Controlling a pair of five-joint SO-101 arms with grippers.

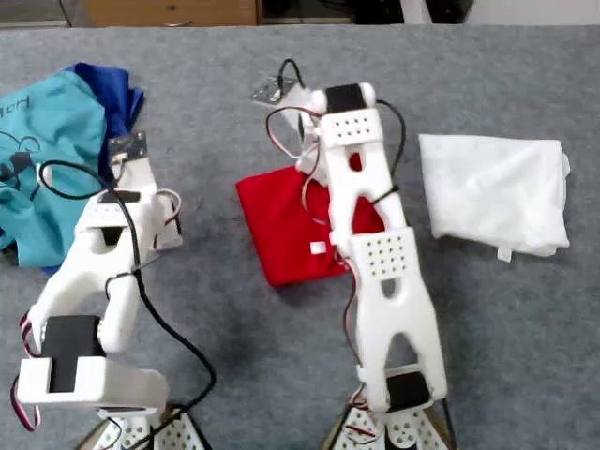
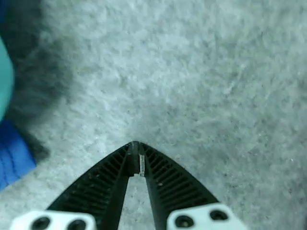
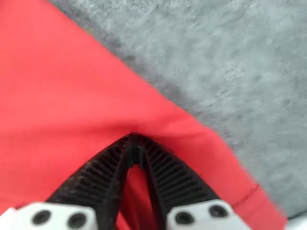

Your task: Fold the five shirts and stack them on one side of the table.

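While the teal shirt (image 1: pixel 42 178) and blue shirt (image 1: pixel 108 94) lie crumpled at far left, surely queued for folding, the left end effector (image 2: pixel 135 149) hangs beside them over bare surface (image 1: pixel 525 337), tips together on nothing; centre, the red shirt (image 1: pixel 281 230) lies folded, long axis left-to-right, skewed; the right end effector (image 3: pixel 135 143) rests on it, tips together, probably flattening the fold; right, the white shirt (image 1: pixel 492 192) lies folded, likely starting the stack; 2 of 4 look done.

Plain red shirt (image 1: pixel 277 230) under the right gripper (image 3: pixel 135 143), white shirt (image 1: pixel 492 192) beside it; teal shirt (image 1: pixel 52 159) and blue shirt (image 1: pixel 111 92) near the left gripper (image 2: pixel 135 149).
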